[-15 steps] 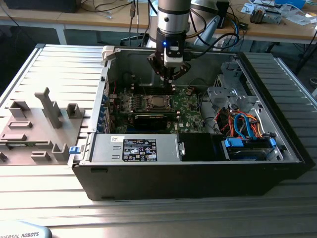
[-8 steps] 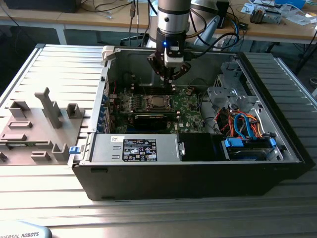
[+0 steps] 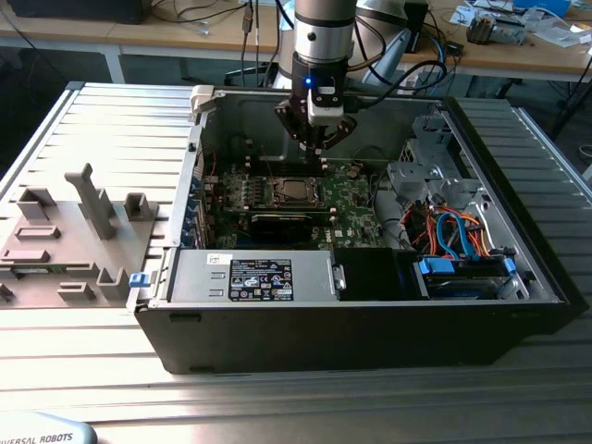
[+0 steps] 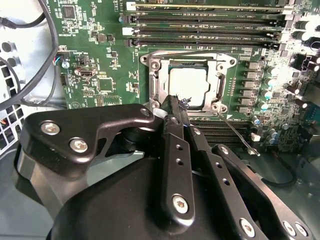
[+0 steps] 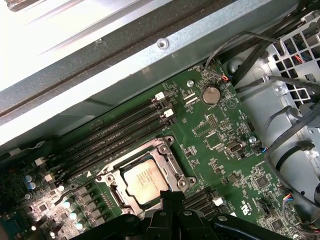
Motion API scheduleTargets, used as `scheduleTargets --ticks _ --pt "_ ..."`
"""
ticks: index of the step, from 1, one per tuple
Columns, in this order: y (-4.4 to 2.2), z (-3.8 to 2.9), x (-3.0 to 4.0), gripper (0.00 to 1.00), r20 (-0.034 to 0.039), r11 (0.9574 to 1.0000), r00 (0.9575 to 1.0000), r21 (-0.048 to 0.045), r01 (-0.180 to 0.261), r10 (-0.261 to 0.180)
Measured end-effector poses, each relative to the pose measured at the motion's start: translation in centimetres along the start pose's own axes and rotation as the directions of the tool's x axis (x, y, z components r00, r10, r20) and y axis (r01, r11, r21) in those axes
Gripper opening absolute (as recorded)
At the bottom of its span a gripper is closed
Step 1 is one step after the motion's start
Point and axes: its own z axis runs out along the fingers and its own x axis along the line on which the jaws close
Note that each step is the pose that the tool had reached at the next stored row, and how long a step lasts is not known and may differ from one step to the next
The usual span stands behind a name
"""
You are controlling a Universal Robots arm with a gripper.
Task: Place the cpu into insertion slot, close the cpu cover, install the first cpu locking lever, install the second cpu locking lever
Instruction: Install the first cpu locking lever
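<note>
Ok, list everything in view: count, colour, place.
open computer case: one, black, on ribbed metal table
circuit board: one, green, inside the case
thin square metal cpu cover: one, silvery, flat on the board
small flat square cpu: one, silver-grey, within the cover's cut-out
long narrow memory slots: several, black, beside the cover
thin wire lever: one, silvery, angling off a cover corner
long rectangular card: one, black, beside the cover
power supply box: one, silver, case's near side
cables: several, blue and orange, case's exterior-view right
moulded fixture tray: one, grey, exterior view's left
robot arm: one, silver-black, above the case
hand: one, black, shut, tips at the cover's corner
</note>
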Motion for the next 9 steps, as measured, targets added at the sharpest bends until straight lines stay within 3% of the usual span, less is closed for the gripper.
scheduleTargets --ticks 9 --pt "0.0 0.0 0.0 0.11 0.0012 0.9994 0.9994 -0.0018 0.033 -0.033"
